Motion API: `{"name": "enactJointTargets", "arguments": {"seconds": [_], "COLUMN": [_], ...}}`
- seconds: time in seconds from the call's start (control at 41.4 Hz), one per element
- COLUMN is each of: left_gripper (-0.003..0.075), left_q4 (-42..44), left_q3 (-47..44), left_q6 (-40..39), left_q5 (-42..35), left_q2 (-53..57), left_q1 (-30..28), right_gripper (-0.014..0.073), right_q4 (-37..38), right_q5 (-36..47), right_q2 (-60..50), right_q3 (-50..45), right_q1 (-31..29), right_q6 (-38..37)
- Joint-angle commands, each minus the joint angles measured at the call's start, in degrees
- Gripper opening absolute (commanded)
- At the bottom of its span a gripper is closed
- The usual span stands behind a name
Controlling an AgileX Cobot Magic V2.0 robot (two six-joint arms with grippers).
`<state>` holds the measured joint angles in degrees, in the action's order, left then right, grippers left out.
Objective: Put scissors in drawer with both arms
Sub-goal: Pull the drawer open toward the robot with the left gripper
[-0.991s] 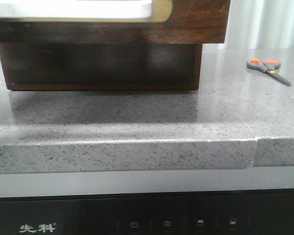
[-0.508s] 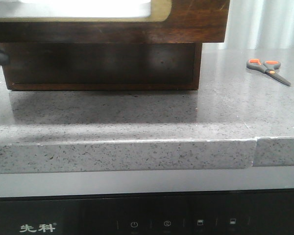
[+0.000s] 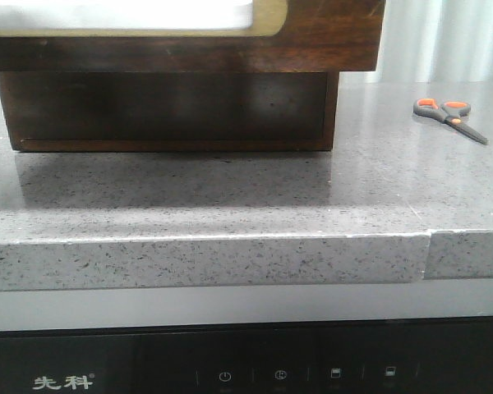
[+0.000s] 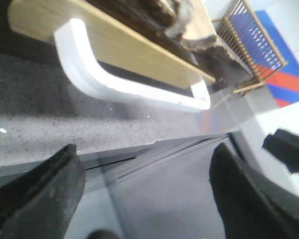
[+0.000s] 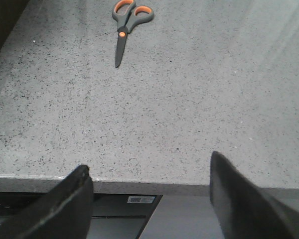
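Counter (image 3: 230, 197) was the biggest item; wooden chest (image 3: 172, 107) sat at 11 o'clock on it, drawer (image 3: 329, 29) front apparently shut. Scissors (image 3: 449, 117) lay flat at 2 o'clock, well apart from the chest. Left gripper (image 4: 144, 199) and right gripper (image 5: 149, 199) both hung off the front edge, jaws wide, empty. Judgement: left hooks the white handle (image 4: 114, 82) squarely first; right had open counter for the approach.
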<state>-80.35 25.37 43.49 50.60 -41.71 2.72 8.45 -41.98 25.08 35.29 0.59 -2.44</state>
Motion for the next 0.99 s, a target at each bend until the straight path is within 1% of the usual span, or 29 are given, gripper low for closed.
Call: {"name": "enactJointTargets", "arguments": {"seconds": [0.0,0.073,0.097,0.121,0.29,0.338,0.387,0.508,0.604,0.653,0.725,0.774,0.895,0.967], "left_gripper": [0.0515,0.0515,0.0515,0.0515,0.0514,0.0514,0.0514,0.0513,0.0512,0.051,0.0511,0.0511,0.0511,0.0511], "left_q4": [6.6,16.7,18.5,23.0,42.1,46.9,49.7,58.0,68.1,74.1,80.4,81.0,78.4,78.2], "left_q3": [5.1,10.2,11.7,13.8,26.1,29.2,31.2,33.9,34.6,34.7,34.7,34.7,34.7,34.7], "left_q6": [-4.2,-8.6,-9.3,-11.3,-15.1,-18.6,-19.8,-23.9,-29.7,-33.8,-38.4,-39.2,-39.2,-39.2], "left_q5": [0.4,2.1,2.5,3.0,6.1,6.5,6.5,5.5,4.9,4.9,5.2,4.6,1.4,0.3], "left_q2": [1.9,2.1,2.1,2.1,2.1,2.1,2.1,2.1,2.1,2.1,2.1,2.1,2.1,2.1], "left_q1": [0.3,0.3,0.3,0.3,0.3,2.1,4.3,13.0,18.9,20.9,22.4,22.7,22.7,22.7], "right_gripper": [0.052,0.052,0.052,0.052,0.052,0.052,0.052,0.052,0.052,0.052,0.052,0.052,0.052,0.052], "right_q4": [1.3,1.3,1.3,1.3,1.3,1.3,1.3,1.3,1.3,1.0,0.9,0.9,0.9,0.8], "right_q5": [3.9,3.9,3.9,3.9,3.9,3.9,3.9,3.9,4.1,4.4,4.6,4.6,5.1,4.9], "right_q2": [0.8,0.8,0.8,0.8,0.8,0.8,0.8,0.8,0.8,0.8,0.8,0.8,0.8,1.4], "right_q3": [1.4,1.4,1.4,1.4,1.4,1.4,1.4,1.4,1.4,1.4,1.4,1.4,1.5,1.9], "right_q1": [0.0,0.0,0.0,0.0,0.0,0.0,0.0,0.0,0.0,0.0,0.0,0.0,0.0,0.0], "right_q6": [0.3,0.3,0.3,0.3,0.3,0.3,0.3,0.3,0.3,0.3,0.3,0.3,0.3,0.3]}}
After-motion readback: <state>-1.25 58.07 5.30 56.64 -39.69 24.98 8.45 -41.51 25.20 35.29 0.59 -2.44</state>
